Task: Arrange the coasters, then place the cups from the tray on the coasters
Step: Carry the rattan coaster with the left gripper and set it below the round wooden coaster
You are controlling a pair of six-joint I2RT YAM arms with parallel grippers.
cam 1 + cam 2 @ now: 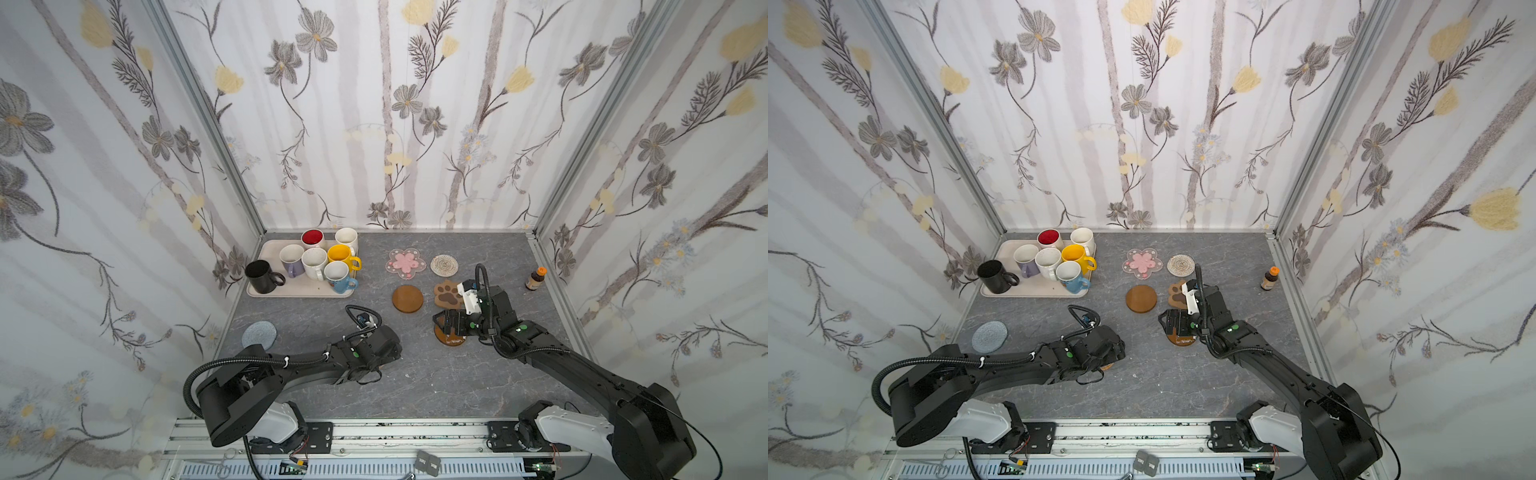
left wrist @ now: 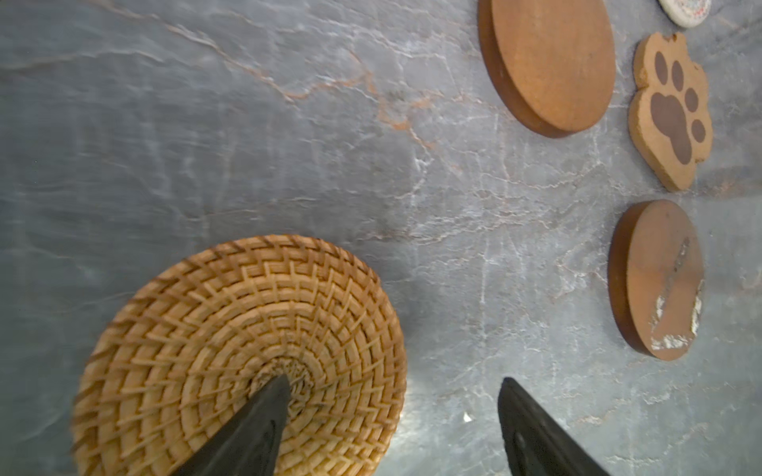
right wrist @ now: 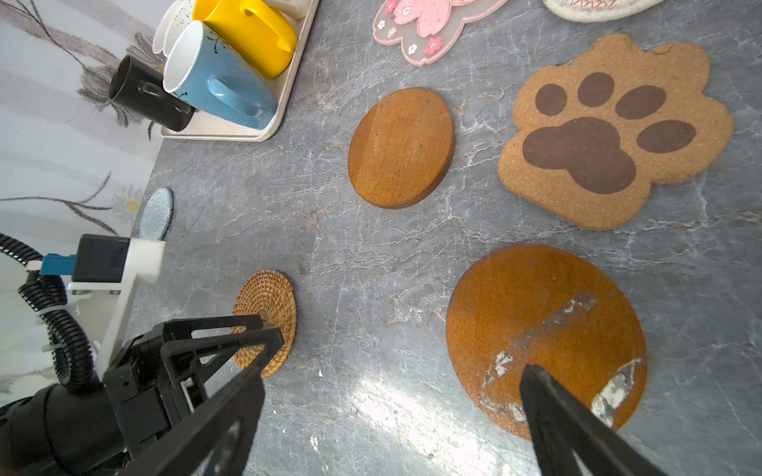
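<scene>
Left wrist view: the left gripper (image 2: pixel 394 381) is spread and empty, one fingertip over the middle of the tan round woven rattan coaster (image 2: pixel 231 329), its partner over bare table (image 2: pixel 206 123). The coaster is best slid flat and brought up beside the scuffed brown wooden disc (image 3: pixel 544 321) under the likewise spread, empty right gripper (image 3: pixel 396 371). No writing can be read, the label of the small brown bottle (image 1: pixel 535 279) being too small.

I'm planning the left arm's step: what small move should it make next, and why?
Probably lower the left gripper onto the tan rattan coaster and slide it right toward the scuffed disc. Its jaws stand open with nothing held. The rattan lies flat near the scratched wooden disc, and the grey one sits alone at the left edge of the table.
</scene>
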